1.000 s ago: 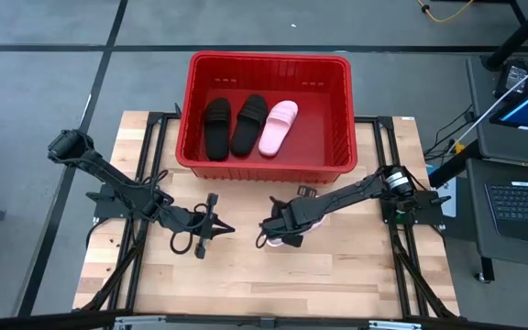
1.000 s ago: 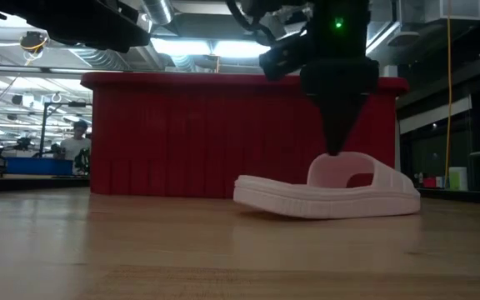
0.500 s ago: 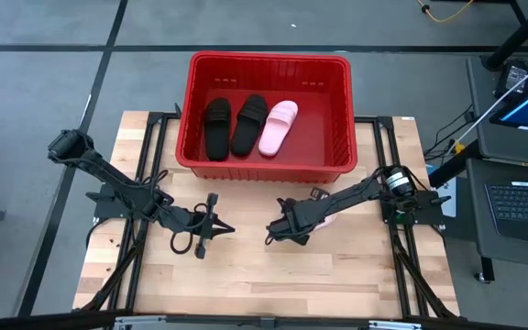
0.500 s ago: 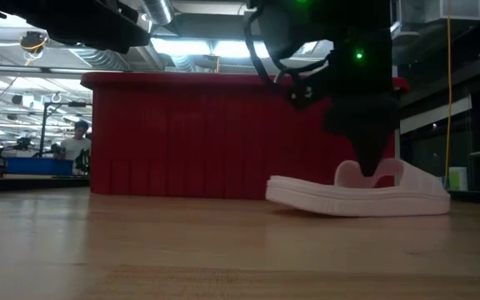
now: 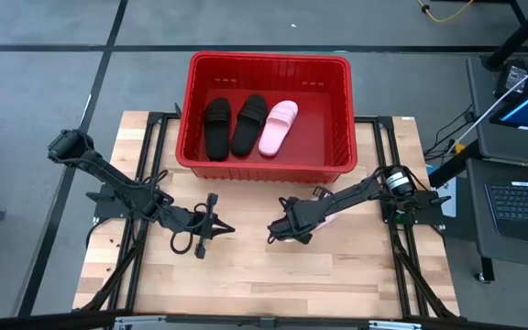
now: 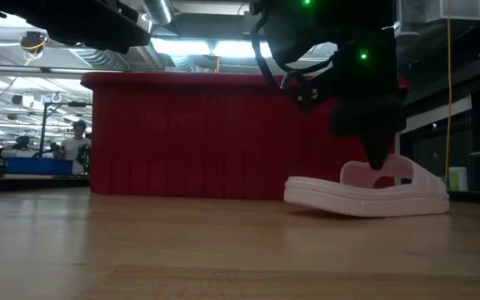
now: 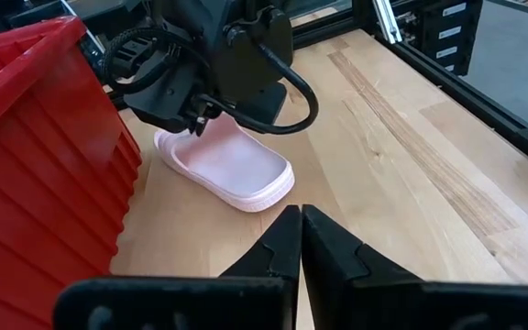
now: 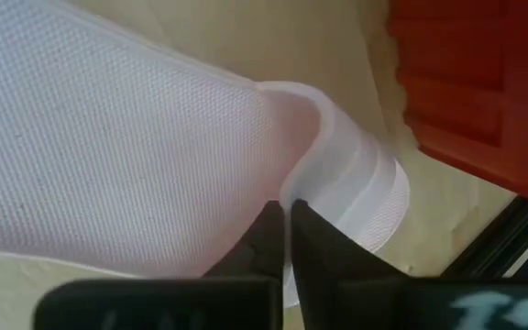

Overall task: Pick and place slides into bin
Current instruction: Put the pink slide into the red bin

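Observation:
A pale pink slide (image 7: pixel 232 165) lies sole down on the wooden table, just in front of the red bin (image 5: pixel 191 110), and also shows in the low view (image 6: pixel 365 196). My right gripper (image 8: pixel 287 213) reaches down onto its strap and covers most of the slide in the high view (image 5: pixel 280 235). The bin holds two black slides (image 5: pixel 218 126) (image 5: pixel 248 124) and one pink slide (image 5: pixel 278 126), lying side by side on its floor. My left gripper (image 5: pixel 225 229) hovers shut over the table's left middle, holding nothing. My right gripper pinches the edge of the pink slide's strap (image 8: pixel 250 188) between its two fingertips, which stand almost together. The fingers (image 6: pixel 379 158) come from above, slanting steeply down. The slide's sole (image 6: pixel 357 204) rests on the table.
The bin's near wall (image 6: pixel 223 137) stands close behind the slide. Bare wood lies toward the table's near edge (image 5: pixel 273 284). Black frame rails (image 5: pixel 401 266) run along both sides. A person (image 6: pixel 77 137) sits far off in the room behind.
My right gripper has sunk onto the pink slide's strap, rolled its wrist and shut its fingers. The slide has slid along the table toward the right edge, staying flat on its sole.

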You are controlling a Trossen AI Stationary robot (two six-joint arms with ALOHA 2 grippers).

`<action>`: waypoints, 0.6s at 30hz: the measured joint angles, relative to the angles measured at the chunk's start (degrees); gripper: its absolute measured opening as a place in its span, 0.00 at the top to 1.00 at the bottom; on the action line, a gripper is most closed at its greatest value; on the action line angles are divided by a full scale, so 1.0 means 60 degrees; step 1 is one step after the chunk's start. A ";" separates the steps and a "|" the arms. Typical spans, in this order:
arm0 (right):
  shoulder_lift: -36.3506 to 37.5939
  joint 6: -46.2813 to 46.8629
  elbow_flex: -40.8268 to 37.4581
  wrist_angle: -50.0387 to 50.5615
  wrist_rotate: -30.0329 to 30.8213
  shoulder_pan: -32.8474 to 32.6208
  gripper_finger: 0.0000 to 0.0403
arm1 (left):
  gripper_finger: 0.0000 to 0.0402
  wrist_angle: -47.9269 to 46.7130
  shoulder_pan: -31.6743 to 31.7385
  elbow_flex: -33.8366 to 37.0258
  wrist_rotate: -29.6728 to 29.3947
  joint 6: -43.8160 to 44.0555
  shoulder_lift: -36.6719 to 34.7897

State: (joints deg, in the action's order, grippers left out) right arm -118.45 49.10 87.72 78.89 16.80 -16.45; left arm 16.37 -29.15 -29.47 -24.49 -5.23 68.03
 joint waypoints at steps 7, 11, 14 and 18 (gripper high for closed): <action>0.0005 -0.0484 0.0000 0.0025 0.0049 -0.0217 0.98 | 1.00 0.0011 0.0000 0.0000 -0.0027 0.0000 0.0000; 0.0007 -0.0600 0.0264 0.0145 0.0199 -0.0461 0.98 | 0.99 0.0101 -0.0002 0.0000 -0.0727 -0.0076 0.0000; 0.0007 -0.0859 0.0647 0.0095 0.0244 -0.0685 0.98 | 0.99 0.0101 0.0000 0.0000 -0.1245 0.0018 0.0000; 0.0007 -0.1028 0.1325 0.0122 0.0464 -0.1005 0.98 | 0.99 0.0122 0.0000 0.0000 -0.1313 0.0220 0.0000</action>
State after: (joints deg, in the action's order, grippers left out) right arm -118.41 42.93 95.68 79.62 19.58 -22.48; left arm 17.10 -29.15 -29.47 -32.37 -3.91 68.03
